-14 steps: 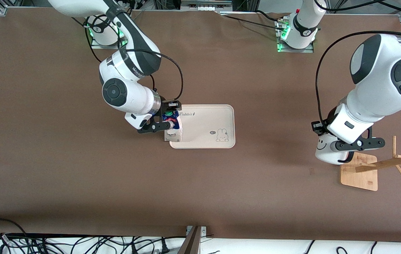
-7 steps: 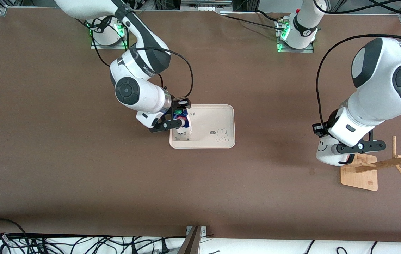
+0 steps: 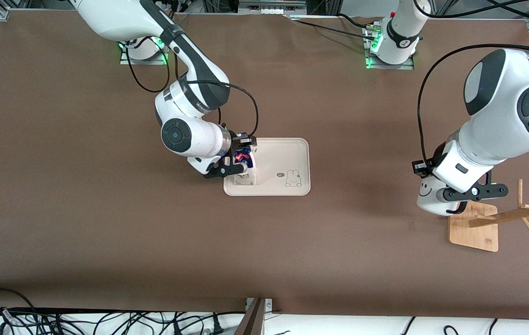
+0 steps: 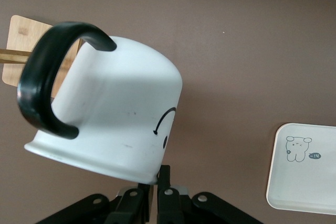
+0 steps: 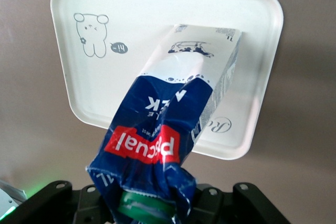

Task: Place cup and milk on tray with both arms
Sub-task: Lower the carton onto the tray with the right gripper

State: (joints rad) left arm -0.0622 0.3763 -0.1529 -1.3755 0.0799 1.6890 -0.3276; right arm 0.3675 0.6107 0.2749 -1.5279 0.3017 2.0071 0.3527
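Note:
My right gripper (image 3: 238, 161) is shut on the crumpled dark blue top of the milk (image 3: 246, 164), by its green cap. It holds the carton tilted over the tray's (image 3: 285, 156) end toward the right arm. In the right wrist view the milk (image 5: 173, 124) reaches down to the tray (image 5: 131, 35) from the gripper (image 5: 152, 205); I cannot tell if its base touches. My left gripper (image 3: 450, 195) is shut on the rim of the cup (image 3: 429, 195) and holds it in the air beside the wooden stand. In the left wrist view the cup (image 4: 115, 114) is tilted above the gripper (image 4: 155, 184).
A wooden stand with a bare base (image 3: 473, 228) and slanted pegs (image 3: 525, 211) is at the left arm's end, just beside the cup. Its base (image 4: 21, 40) and a tray corner (image 4: 307, 171) show in the left wrist view. Cables run along the table's near edge.
My right gripper has carried the milk from the tray's edge to over the tray, toward the left arm's end. My left gripper and the cup have barely moved.

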